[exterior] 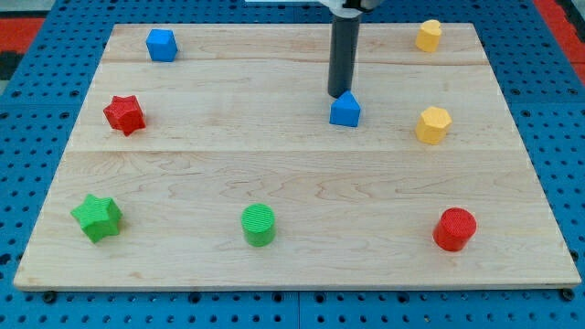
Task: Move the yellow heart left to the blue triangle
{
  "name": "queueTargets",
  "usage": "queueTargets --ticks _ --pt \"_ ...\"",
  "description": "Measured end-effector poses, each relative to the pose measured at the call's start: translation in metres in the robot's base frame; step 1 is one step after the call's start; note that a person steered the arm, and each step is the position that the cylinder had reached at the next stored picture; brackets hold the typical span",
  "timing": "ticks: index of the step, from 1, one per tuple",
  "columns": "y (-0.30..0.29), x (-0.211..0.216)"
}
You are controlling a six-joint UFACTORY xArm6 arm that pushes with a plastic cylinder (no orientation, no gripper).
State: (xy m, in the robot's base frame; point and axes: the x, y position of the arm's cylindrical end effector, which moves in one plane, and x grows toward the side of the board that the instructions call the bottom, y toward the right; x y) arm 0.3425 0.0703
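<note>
The yellow heart (pixel 429 35) sits near the view's top right corner of the wooden board (pixel 292 174). The blue triangle (pixel 345 110) lies right of the board's centre, in the upper half. My tip (pixel 339 95) stands just above the blue triangle's top left edge, touching or nearly touching it. The heart is well to the right of and above the tip, apart from it.
A yellow pentagon-like block (pixel 433 124) lies right of the blue triangle. A blue cube (pixel 161 44) is at top left, a red star (pixel 124 114) at left, a green star (pixel 98 217) at bottom left, a green cylinder (pixel 259 225) at bottom centre, a red cylinder (pixel 454 228) at bottom right.
</note>
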Motion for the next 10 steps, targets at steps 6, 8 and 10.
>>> queueTargets --ticks 6,8,10 --pt "0.212 -0.116" --pt "0.081 -0.143" --pt "0.026 -0.122"
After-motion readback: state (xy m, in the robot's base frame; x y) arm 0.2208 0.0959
